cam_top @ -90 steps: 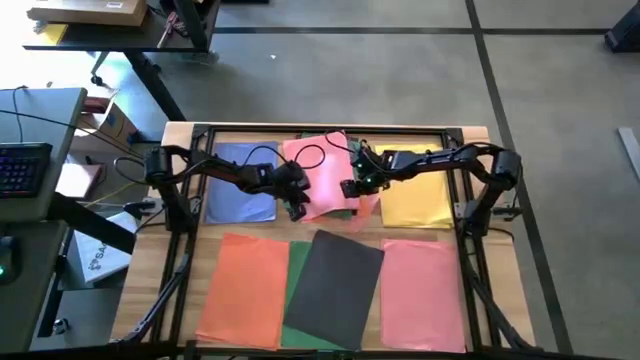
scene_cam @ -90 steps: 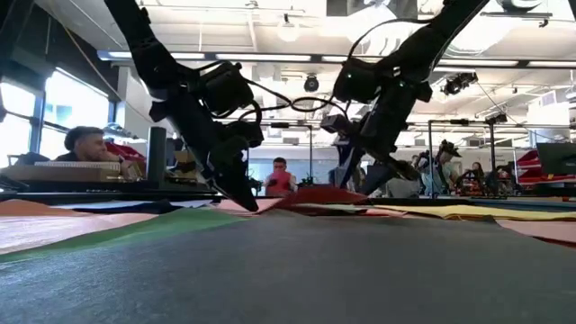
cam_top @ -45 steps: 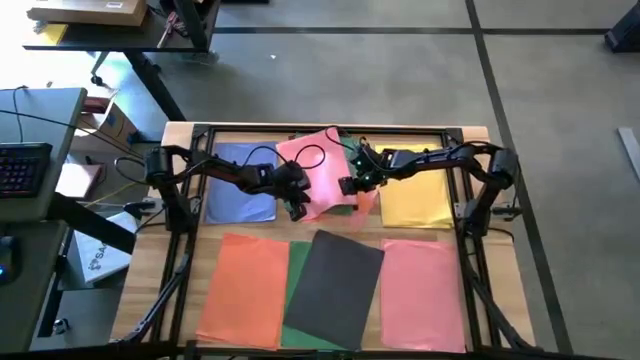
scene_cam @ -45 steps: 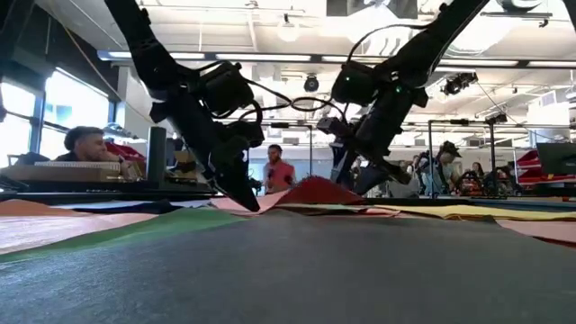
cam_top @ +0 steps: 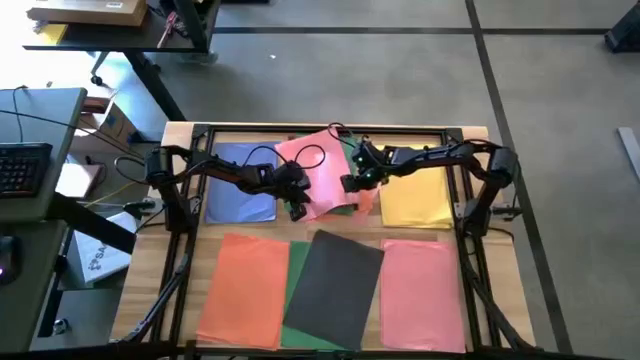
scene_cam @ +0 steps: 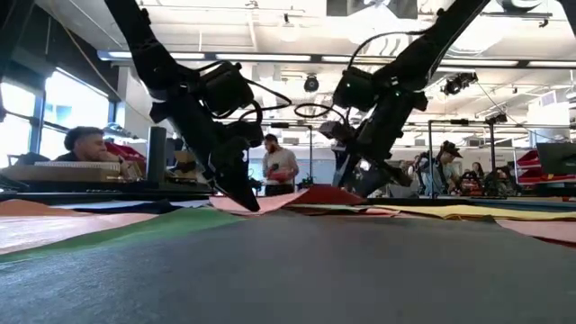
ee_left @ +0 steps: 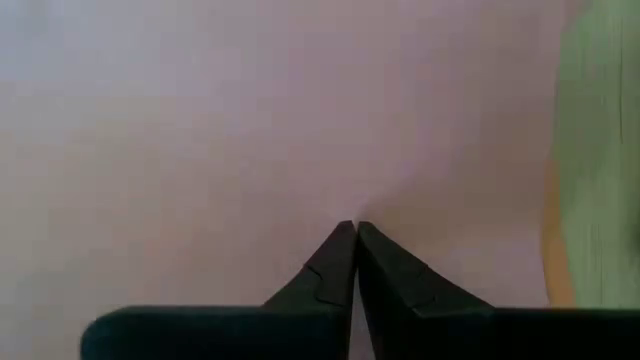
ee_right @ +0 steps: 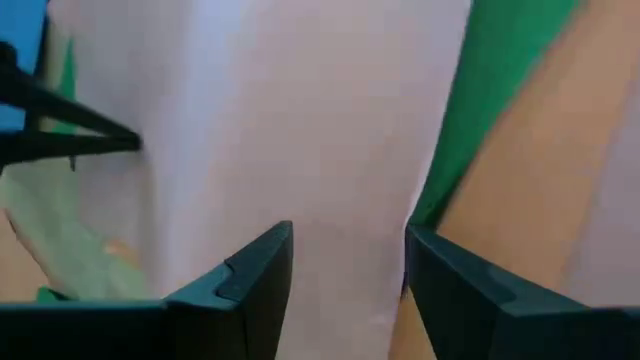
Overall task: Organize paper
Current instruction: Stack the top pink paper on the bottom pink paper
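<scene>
I see the worktop filling mid-frame, coloured paper spread across it. A pink sheet humps up at upper centre. My left tool is pinched closed on its near edge; my right tool stands parted over its right side.

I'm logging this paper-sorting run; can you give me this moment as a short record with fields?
left end effector: shut, tips pressed on the crumpled pink paper sheet at the table's back centre
right end effector: open, over the same pink sheet
back row: blue paper sheet left, yellow paper sheet right
front row: orange paper sheet, dark grey paper sheet, flat pink paper sheet
under the pink sheet: green paper sheet
</scene>
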Controlling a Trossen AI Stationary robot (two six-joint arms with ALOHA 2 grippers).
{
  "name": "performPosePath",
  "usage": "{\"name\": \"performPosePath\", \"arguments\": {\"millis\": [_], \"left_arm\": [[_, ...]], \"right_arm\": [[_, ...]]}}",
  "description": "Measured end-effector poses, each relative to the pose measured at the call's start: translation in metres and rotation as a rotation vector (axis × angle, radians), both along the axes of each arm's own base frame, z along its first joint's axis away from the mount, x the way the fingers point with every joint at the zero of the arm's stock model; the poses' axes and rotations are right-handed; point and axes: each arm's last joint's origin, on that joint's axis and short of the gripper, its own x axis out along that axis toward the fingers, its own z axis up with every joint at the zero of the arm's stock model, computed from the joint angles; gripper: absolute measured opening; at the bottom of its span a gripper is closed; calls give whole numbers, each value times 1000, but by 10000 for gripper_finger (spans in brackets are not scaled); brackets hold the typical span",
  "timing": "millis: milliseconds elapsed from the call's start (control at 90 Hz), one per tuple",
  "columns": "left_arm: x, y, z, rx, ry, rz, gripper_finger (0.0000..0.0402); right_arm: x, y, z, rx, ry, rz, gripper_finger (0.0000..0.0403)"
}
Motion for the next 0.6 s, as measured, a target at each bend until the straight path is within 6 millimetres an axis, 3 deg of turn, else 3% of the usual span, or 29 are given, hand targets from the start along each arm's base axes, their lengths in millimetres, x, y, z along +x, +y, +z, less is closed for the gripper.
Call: {"name": "performPosePath", "arguments": {"millis": [600], "left_arm": [[0, 0, 0, 1, -1, -1, 0]], "right_arm": [[-7, -6, -3, -16, 58, -9, 177]]}}
